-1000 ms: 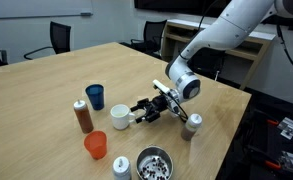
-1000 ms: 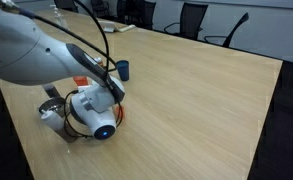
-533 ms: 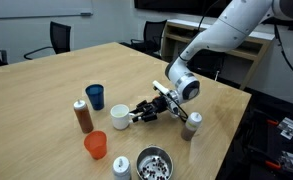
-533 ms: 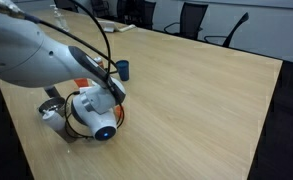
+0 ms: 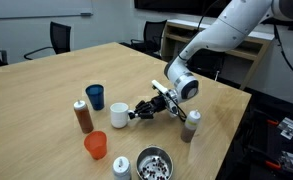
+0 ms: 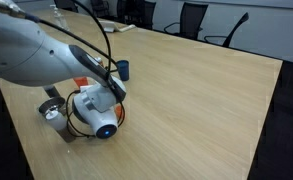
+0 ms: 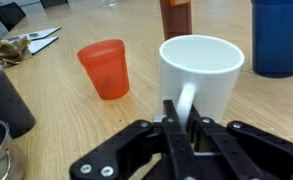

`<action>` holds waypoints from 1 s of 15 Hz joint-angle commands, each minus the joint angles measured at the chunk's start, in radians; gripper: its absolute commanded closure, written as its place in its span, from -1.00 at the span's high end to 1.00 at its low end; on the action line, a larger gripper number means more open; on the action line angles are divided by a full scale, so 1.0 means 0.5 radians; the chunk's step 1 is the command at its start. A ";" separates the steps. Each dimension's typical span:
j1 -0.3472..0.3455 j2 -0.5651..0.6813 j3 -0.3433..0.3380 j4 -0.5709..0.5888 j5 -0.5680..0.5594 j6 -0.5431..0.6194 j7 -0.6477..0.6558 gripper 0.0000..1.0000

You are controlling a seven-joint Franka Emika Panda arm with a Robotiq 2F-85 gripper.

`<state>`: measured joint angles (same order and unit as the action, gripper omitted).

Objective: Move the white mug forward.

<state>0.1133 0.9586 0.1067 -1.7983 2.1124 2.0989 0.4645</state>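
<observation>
The white mug [image 7: 200, 78] stands upright on the wooden table [image 7: 66, 105], its loop handle turned toward me. My gripper [image 7: 184, 116] is shut on that handle, one black finger on each side of it. In an exterior view the white mug [image 5: 119, 116] sits mid-table with the gripper [image 5: 136, 113] reaching in low from its right. In the exterior view from behind the arm, the robot's body hides the mug and the gripper.
An orange cup [image 7: 106, 68] stands left of the mug, a dark blue cup [image 7: 278, 38] at the right, and a brown bottle [image 7: 176, 18] behind. A metal bowl [image 5: 153, 164], a white-capped bottle [image 5: 121, 167] and a grey shaker [image 5: 191, 125] stand close by.
The jaws have closed from open onto the mug's handle. The arm and the mug have hardly moved.
</observation>
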 commanded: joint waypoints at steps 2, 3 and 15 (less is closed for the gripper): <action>-0.016 0.017 0.022 0.028 -0.021 0.030 0.009 -0.93; -0.015 0.010 0.019 0.022 -0.028 0.032 0.010 -0.93; -0.082 -0.256 -0.092 -0.230 -0.648 -0.116 0.064 -0.93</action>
<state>0.0968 0.8868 0.0687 -1.8522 1.8681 2.0951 0.4906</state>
